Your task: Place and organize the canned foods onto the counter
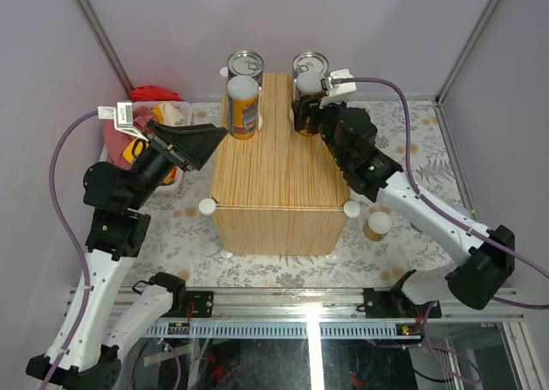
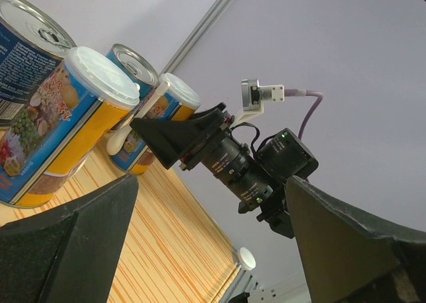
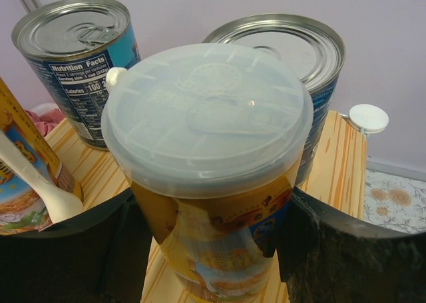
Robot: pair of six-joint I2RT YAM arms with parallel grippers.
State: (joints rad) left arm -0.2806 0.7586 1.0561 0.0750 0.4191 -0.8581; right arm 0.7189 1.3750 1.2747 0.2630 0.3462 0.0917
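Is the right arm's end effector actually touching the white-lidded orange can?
Touching. The right wrist view shows the right end effector closed on the white-lidded can, with both fingers pressed against its sides and no gap.

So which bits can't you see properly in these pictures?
- Top view: the floor can beside the counter shows its lid and part of its side; label too small to read.
- Right wrist view: the base of the held can is cut off by the bottom edge and the right claw, so whether it rests on the counter is unclear.
- Top view: the cloths are partly covered by the left arm.
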